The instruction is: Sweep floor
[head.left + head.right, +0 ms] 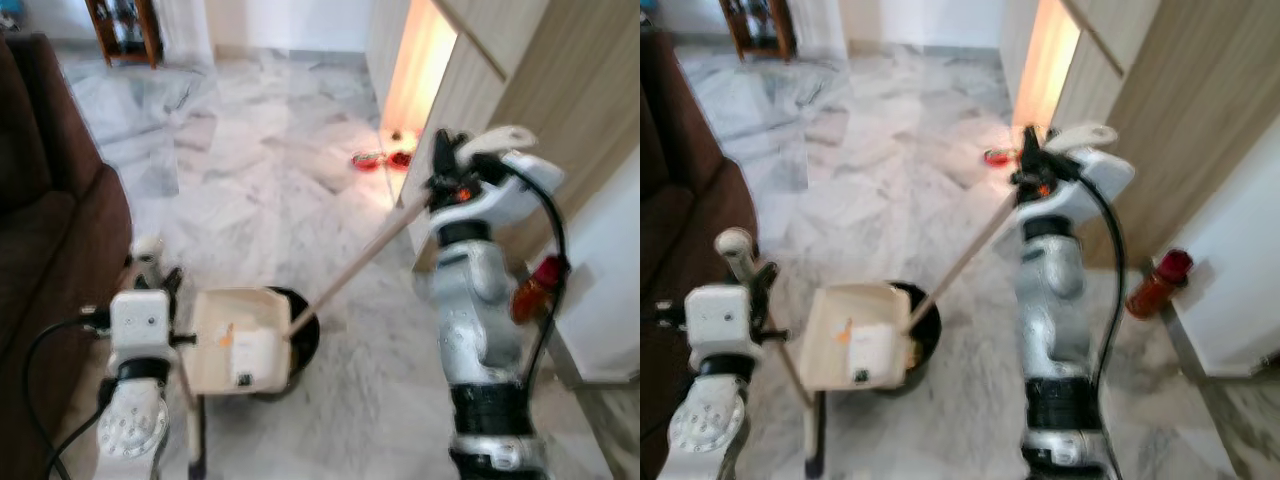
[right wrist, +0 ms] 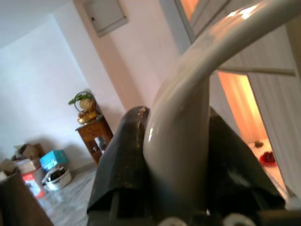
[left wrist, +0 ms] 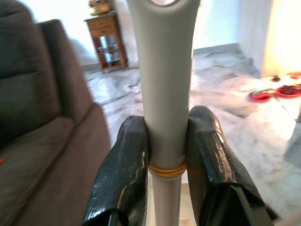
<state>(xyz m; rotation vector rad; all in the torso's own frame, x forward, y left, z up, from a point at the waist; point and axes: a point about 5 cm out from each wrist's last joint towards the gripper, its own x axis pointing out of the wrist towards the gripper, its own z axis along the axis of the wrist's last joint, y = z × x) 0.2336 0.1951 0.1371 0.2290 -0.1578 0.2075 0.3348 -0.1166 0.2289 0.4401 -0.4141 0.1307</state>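
L gripper (image 3: 167, 155) is clamped on the broom handle (image 3: 164, 84); dustpan (image 1: 235, 340) sits lower centre of frame. R gripper (image 1: 447, 165) grips the dustpan handle (image 1: 355, 265), right of centre. I'd keep the pan lip flat on the floor (image 1: 260, 180) and use short strokes toward it.

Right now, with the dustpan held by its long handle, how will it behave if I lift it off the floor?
The right claw is shut on the dustpan handle, far above the cream dustpan, so the pan will probably swing. It looks like light plastic. The handle looks smooth and round, so it may twist in the grip.
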